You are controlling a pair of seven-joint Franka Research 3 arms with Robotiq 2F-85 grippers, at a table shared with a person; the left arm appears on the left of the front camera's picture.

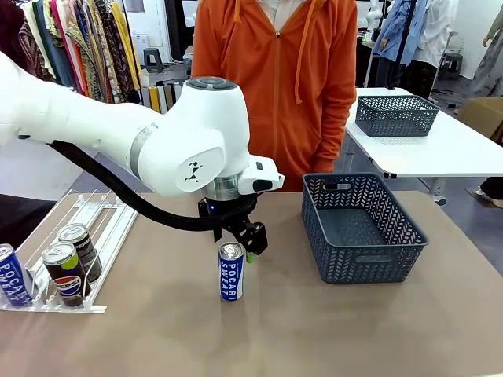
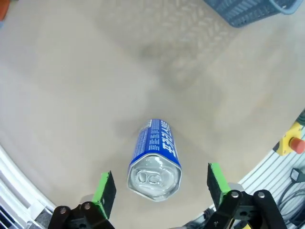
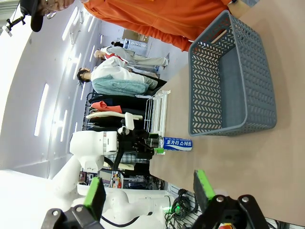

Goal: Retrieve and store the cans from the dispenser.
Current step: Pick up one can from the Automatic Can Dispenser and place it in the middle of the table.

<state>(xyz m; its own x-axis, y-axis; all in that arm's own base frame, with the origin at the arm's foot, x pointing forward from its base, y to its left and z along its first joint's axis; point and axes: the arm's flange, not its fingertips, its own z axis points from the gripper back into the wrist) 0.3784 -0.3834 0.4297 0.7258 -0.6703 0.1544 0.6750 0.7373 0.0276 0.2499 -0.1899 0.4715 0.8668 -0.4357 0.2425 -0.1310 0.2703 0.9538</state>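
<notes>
My left hand point(image 2: 160, 185) open over a Pocari Sweat can point(image 1: 230, 272)
It's upright on the counter point(image 1: 157, 338), lattice basket point(image 1: 369, 263) near on the right.

Blue POCARI SWEAT can point(image 1: 230, 272), upright, well right of white railed dispenser point(image 1: 111, 222). Against dispenser's near stops: second blue can point(image 1: 12, 275) in left lane, front Pepsi can point(image 1: 64, 273) in right lane, rear Pepsi can point(image 1: 79, 247) just behind.

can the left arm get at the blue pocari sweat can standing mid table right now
Likely yes: the left end effector hangs open just above the upright slim blue Pocari Sweat drink can, green pads clear of it on either side, nothing in the way.
</notes>
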